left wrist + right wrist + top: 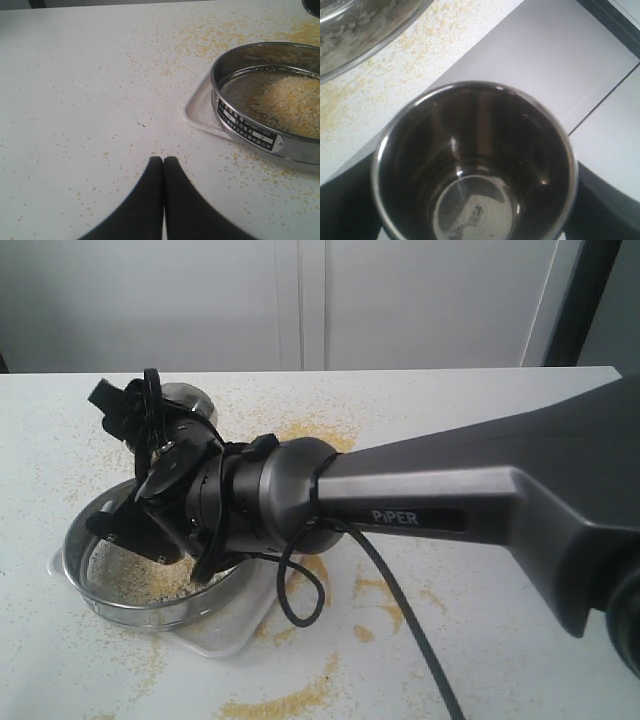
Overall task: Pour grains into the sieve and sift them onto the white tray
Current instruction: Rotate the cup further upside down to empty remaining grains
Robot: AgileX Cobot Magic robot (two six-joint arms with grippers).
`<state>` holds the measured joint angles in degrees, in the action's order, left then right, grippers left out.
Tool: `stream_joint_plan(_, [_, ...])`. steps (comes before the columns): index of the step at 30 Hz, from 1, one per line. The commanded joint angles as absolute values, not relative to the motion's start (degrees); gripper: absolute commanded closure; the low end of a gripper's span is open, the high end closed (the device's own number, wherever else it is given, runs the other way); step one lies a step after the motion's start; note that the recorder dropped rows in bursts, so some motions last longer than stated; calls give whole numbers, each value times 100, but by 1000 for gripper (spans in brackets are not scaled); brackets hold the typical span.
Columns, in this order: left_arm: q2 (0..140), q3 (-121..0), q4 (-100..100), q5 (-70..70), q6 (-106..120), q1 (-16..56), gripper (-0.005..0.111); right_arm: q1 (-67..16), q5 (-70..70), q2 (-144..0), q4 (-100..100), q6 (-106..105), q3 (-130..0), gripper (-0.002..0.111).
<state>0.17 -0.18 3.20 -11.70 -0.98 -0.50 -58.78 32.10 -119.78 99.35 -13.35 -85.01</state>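
The sieve [120,592] rests on the white tray [225,633] at the table's front left, with a layer of yellow and whitish grains [160,585] on its mesh. My right gripper [150,465] reaches across above the sieve. Its fingers [602,200] are shut on a small shiny steel cup [475,165], which looks empty inside. The cup's rim [188,398] shows just behind the gripper. In the left wrist view the sieve [250,132], grains [292,105] and tray [197,112] lie off to one side. My left gripper [163,160] is shut and empty over bare table.
Spilled yellow grains lie scattered over the white table [480,410], with thicker patches near the front edge [290,702] and behind the sieve [315,432]. The right arm [480,500] hides much of the table's middle. A grey wall stands behind.
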Motion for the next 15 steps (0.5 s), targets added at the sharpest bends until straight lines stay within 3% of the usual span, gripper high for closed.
stream_joint_plan(1, [0,0,339,-1155,-127,-51,107,-5872,3477,-11889,9995,-258,-8507,108])
stream_joint_plan(6, [0,0,339,-1155,-127,-51,107,-5827,3972,-11860,9851,3955,-8602,108])
stream_joint_plan(15, [0,0,339,-1155,-127,-51,107,-5822,2538,-11347,9260,6329,-8602,108])
